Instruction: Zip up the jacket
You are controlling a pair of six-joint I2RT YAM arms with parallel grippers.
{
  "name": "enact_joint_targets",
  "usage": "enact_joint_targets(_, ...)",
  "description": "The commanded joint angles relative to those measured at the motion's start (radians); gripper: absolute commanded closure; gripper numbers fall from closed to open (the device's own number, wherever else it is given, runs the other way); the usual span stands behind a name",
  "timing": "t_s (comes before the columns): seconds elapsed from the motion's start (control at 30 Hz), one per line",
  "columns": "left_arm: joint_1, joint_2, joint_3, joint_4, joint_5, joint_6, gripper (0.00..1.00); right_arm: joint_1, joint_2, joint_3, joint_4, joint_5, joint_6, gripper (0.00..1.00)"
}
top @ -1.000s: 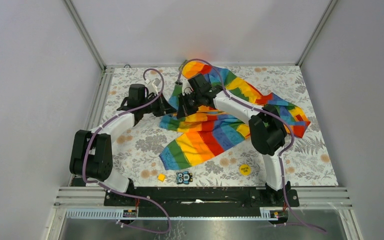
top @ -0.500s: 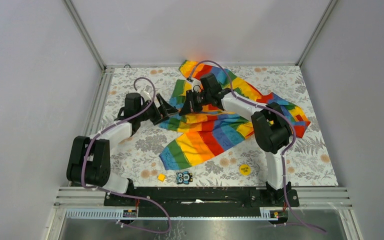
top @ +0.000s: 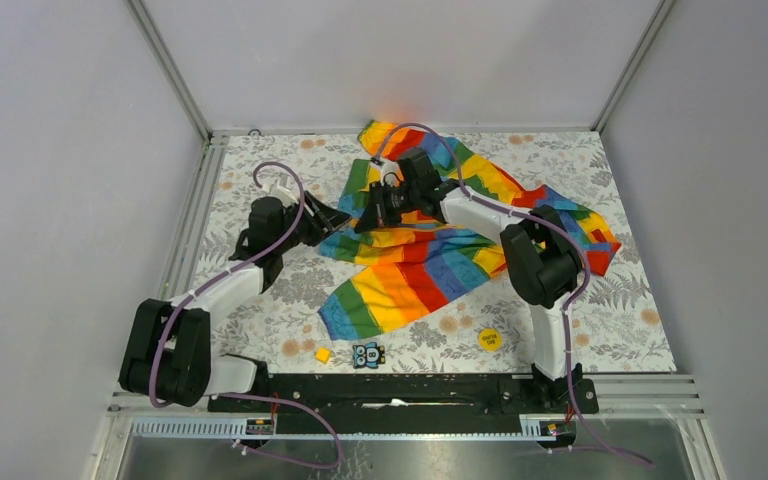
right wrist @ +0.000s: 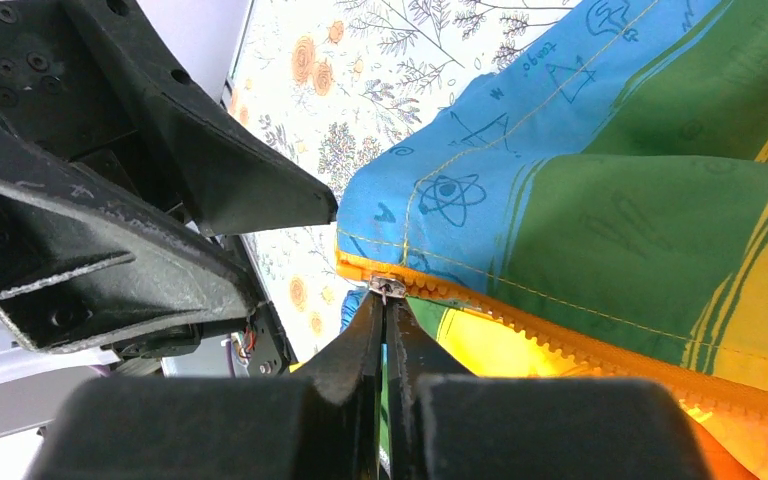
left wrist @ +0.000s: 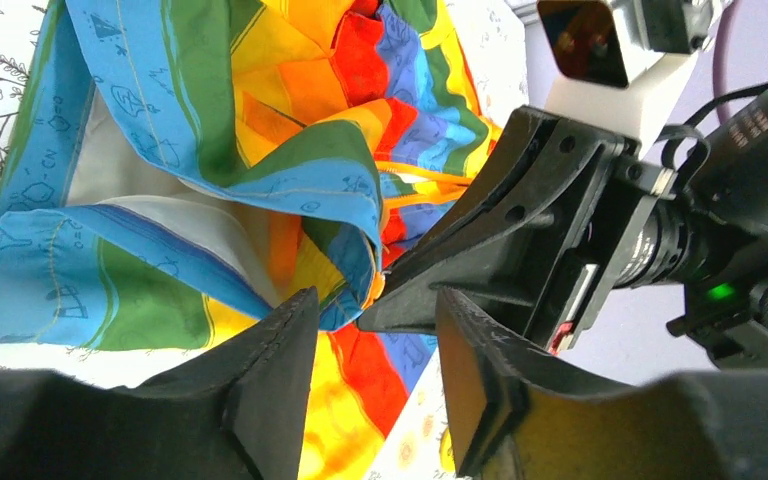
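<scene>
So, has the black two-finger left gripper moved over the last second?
Yes. The left gripper has turned almost in place; its tips remain beside the rainbow-striped fabric jacket.

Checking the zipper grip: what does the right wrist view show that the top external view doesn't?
Only right wrist: the right gripper pinched shut on the zipper pull at the end of the orange zipper strip. Only top external: the jacket spread across the table, the yellow disc. Both: the left gripper, open, beside the jacket's blue edge.
</scene>
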Motion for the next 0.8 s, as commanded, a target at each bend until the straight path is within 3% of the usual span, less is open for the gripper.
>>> enact_joint_targets(0.0,-0.009,0.023,0.042,0.09,-0.069,-0.02,0.55,0.016,-0.023,0.008,0.032,-0.017,0.008,1.0)
enact_joint_targets(0.37,-0.032,0.099,0.076,0.097,-0.068,-0.029,0.6,0.029,-0.005,0.036,0.022,-0.012,0.004,1.0)
enact_joint_targets(0.53,-0.035,0.123,0.084,0.121,-0.072,-0.039,0.68,0.034,0.0,0.048,0.003,0.003,-0.009,1.0)
enact_joint_targets(0.6,-0.035,0.129,0.087,0.12,-0.076,-0.035,0.78,0.039,-0.001,0.056,-0.015,0.019,-0.019,1.0)
enact_joint_targets(0.63,-0.035,0.13,0.091,0.111,-0.081,-0.028,0.94,0.044,0.0,0.067,-0.033,0.032,-0.035,1.0)
enact_joint_targets(0.67,-0.035,0.128,0.102,0.084,-0.084,-0.01,1.0,0.046,0.004,0.083,-0.066,0.056,-0.056,1.0)
enact_joint_targets(0.73,-0.032,0.122,0.146,-0.034,-0.097,0.098,1.0,0.048,0.026,0.175,-0.26,0.17,-0.165,1.0)
enact_joint_targets(0.77,-0.031,0.114,0.173,-0.089,-0.103,0.158,1.0,0.048,0.049,0.243,-0.401,0.339,-0.239,1.0)
